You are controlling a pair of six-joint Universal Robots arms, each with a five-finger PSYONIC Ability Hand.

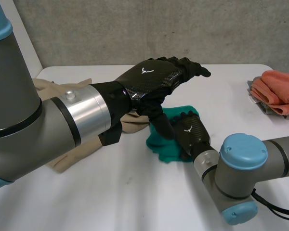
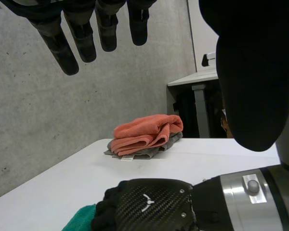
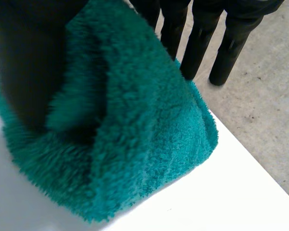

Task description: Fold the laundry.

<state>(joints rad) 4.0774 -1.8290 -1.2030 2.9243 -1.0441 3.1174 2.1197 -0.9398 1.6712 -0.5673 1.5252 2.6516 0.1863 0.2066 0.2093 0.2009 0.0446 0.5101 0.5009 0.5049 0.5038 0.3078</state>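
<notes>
A fluffy teal cloth (image 1: 167,147) lies bunched at the middle of the white table (image 1: 135,192). My right hand (image 1: 191,134) rests on its right side. In the right wrist view a raised fold of the teal cloth (image 3: 135,134) stands between the thumb (image 3: 29,62) and the straight fingers (image 3: 197,43), which do not pinch it. My left hand (image 1: 151,77) hovers above the cloth, open, fingers straight and thumb pointing down toward it. The left wrist view shows the left hand's thumb (image 2: 250,72) above the right hand (image 2: 149,207) and a corner of the teal cloth (image 2: 79,219).
A beige garment (image 1: 62,159) lies under my left arm at the table's left. A folded orange towel (image 1: 279,89) sits on a grey one (image 1: 260,103) at the far right edge; the same orange towel (image 2: 144,134) is in the left wrist view. A concrete wall stands behind.
</notes>
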